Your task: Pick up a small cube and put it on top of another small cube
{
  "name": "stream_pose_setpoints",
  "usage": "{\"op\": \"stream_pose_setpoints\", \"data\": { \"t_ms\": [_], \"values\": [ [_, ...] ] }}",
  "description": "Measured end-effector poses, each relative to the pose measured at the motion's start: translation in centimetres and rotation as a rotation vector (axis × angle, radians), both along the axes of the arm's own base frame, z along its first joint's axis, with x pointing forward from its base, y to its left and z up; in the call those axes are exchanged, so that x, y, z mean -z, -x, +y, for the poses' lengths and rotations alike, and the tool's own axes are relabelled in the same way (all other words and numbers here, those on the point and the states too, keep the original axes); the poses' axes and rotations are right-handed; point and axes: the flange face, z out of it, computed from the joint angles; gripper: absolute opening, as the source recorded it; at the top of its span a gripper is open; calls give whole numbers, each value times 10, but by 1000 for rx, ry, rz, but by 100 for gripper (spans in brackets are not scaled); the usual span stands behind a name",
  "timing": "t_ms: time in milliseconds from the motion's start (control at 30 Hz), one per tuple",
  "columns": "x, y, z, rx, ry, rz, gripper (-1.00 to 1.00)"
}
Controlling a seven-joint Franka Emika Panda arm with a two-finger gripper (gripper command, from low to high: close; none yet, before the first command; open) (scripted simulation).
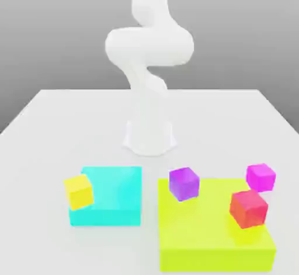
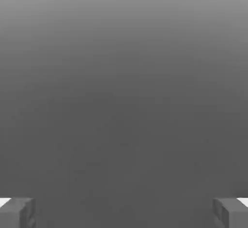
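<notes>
I had the white surface under everything, with the white arm standing at its middle and curling up past the top of the exterior view. In front of the arm's base lay two flat blocks: a large yellow-green block toward the exterior view's right and a smaller cyan block toward its left, apart from each other. Four small cubes were about. The red cube sat on the yellow-green block near its right edge. The purple cube sat at that block's back left corner. The yellow cube was at the cyan block's left edge, tilted slightly. The pink cube was just behind the red cube, at the yellow-green block's back right corner; I could not tell whether it rested on the block or on the surface behind. In the hand view my claw was spread wide, its two grey fingertips at opposite edges, pinching nothing. I could read no writing or labels anywhere.
</notes>
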Motion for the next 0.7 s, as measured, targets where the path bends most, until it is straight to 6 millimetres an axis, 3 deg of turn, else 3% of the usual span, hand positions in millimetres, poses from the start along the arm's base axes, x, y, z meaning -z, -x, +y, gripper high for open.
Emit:
{"op": "stream_pose_setpoints", "data": {
  "t_ms": [133,200,300,400,533,667,700],
  "values": [
    [99,-30,78,-47,-5,146,0],
    [149,-31,114,-70,-2,216,0],
    [224,-18,164,-103,8,323,0],
    [299,14,208,-136,26,432,0],
    [388,77,247,-176,59,573,0],
    [455,155,268,-228,104,694,0],
    [464,157,267,-220,102,704,0]
  ]
}}
